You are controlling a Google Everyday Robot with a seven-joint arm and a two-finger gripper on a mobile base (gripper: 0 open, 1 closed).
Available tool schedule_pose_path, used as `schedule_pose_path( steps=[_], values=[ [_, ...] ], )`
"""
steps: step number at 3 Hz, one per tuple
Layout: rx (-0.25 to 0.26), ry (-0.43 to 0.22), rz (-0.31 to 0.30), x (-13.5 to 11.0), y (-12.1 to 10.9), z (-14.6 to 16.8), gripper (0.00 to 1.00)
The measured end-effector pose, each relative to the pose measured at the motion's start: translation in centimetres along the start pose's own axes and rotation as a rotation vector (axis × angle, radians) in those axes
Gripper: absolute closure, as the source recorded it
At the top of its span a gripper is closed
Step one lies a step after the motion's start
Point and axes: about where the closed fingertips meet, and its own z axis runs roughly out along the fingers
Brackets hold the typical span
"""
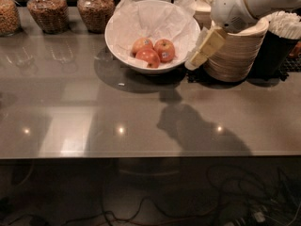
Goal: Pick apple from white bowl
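A wide glossy white bowl [117,44] lined with crumpled white paper stands at the back middle of the grey counter. Three red-yellow apples [153,51] lie in it, close together near its front. My gripper [203,51] hangs from the white arm at the upper right. Its cream fingers point down and to the left, just right of the bowl's rim and above the counter. It holds nothing and touches neither the bowl nor the apples.
A tall stack of beige disposable bowls [237,55] stands right behind the gripper. A dark cup of white sticks [282,32] is at the far right. Three glass jars of brown food [44,11] line the back left. The counter's front edge [141,157] runs across the lower part of the view.
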Motion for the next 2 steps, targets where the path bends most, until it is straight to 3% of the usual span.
schedule_pose_path(
  steps=[1,2],
  values=[
    [0.004,-0.032,-0.08,-3.04,-2.81,2.86,0.0],
    [0.004,-0.032,-0.08,-3.05,-2.81,2.86,0.0]
  ],
)
